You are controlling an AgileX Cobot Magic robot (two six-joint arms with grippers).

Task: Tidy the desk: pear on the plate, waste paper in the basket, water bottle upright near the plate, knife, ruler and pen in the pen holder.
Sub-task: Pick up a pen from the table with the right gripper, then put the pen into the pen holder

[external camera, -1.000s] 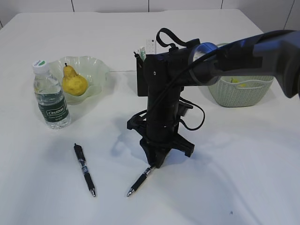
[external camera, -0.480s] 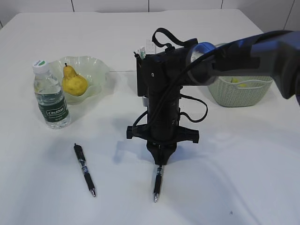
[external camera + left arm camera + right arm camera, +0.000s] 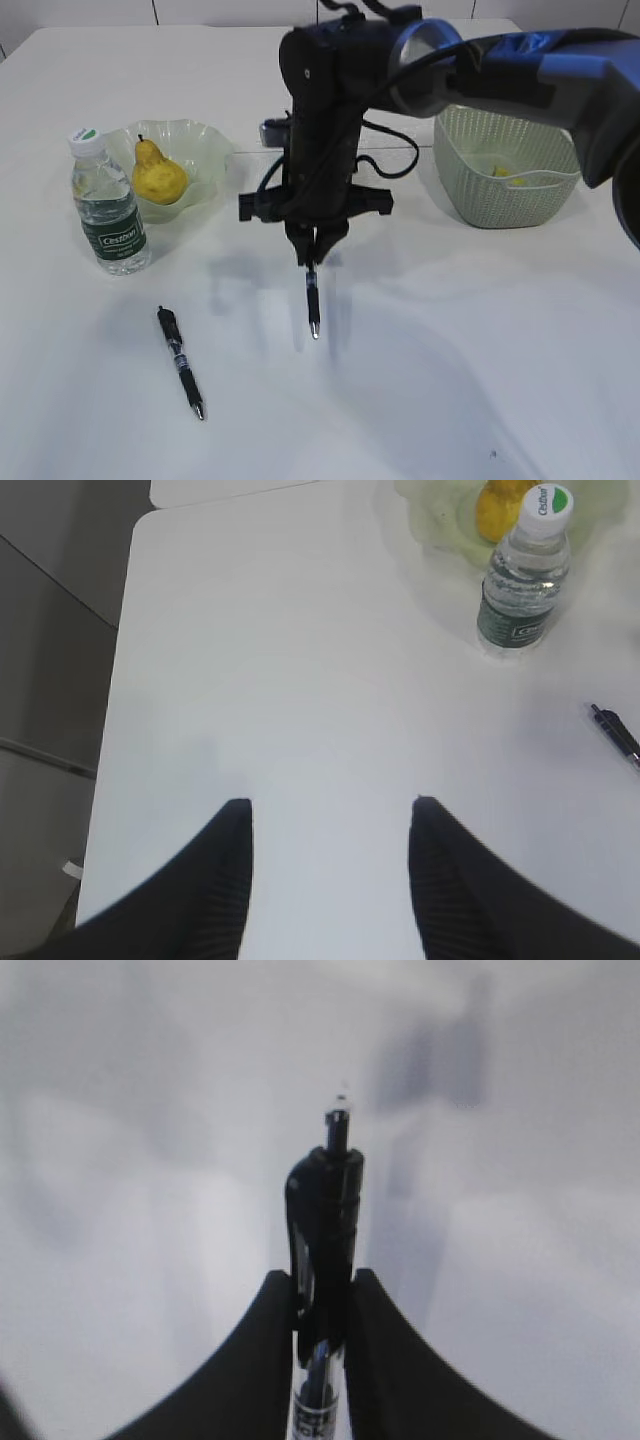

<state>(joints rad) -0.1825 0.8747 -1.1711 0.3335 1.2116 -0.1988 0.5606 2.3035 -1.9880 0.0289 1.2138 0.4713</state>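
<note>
We note the bench [image 3: 480, 380] below the right tool [image 3: 313, 252], which is clamped on a pen [image 3: 312, 300] hanging tip-down, clear of the surface, a hold we judge suits dropping it into the holder, unseen here. A second pen [image 3: 181, 361] lies left of it. The left tool [image 3: 330, 880] stands open, empty.
</note>
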